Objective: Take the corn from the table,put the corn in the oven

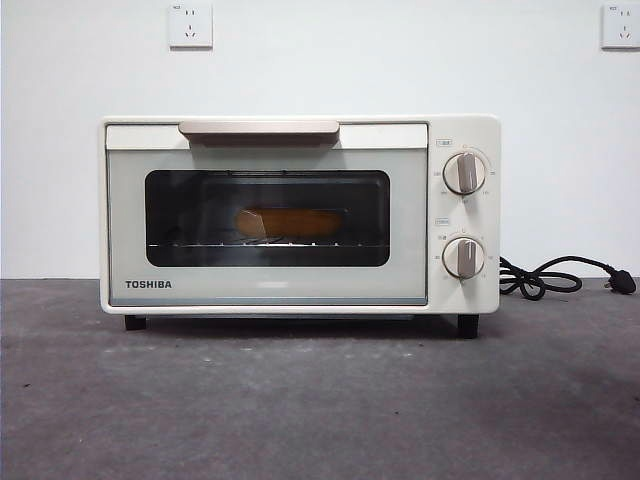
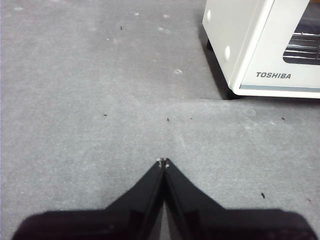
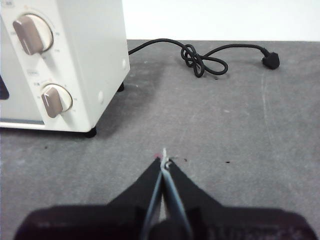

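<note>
The cream-white TOSHIBA oven (image 1: 300, 213) stands on the dark grey table (image 1: 300, 410) with its door closed and the beige handle at the top. Through the dark glass the corn (image 1: 290, 222) lies on the wire rack inside, a yellow-orange cob on its side. My left gripper (image 2: 163, 161) is shut with nothing in it and hovers over the table off the oven's left front corner (image 2: 260, 50). My right gripper (image 3: 163, 159) is likewise shut on nothing, over the table off the oven's knob side (image 3: 65, 60). Neither arm shows in the front view.
A black power cord (image 1: 555, 277) with its plug lies coiled on the table to the right of the oven, also seen as the cord (image 3: 202, 59) in the right wrist view. Two wall sockets (image 1: 190, 24) sit on the white wall behind.
</note>
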Robot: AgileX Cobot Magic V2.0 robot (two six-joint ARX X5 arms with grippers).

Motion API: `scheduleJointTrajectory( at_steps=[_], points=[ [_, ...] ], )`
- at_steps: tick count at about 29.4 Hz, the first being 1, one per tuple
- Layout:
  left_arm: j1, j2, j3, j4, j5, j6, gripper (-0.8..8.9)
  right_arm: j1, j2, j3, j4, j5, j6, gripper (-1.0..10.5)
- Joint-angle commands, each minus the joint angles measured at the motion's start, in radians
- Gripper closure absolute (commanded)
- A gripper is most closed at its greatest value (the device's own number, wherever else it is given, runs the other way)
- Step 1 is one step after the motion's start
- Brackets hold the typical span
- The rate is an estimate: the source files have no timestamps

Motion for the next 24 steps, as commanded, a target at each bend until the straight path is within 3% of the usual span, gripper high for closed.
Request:
scheduleJointTrajectory(
  at_steps=[1, 24],
  points=[
    [0.003, 0.000, -0.006, 0.009, 0.000, 0.013, 8.17, 0.001, -0.002, -0.010, 0.006, -0.003, 0.043, 9.5],
    [0.003, 0.000, -0.006, 0.009, 0.000, 0.013, 8.17, 0.001, -0.002, -0.010, 0.007, 0.024, 0.033, 9.5]
  ],
)
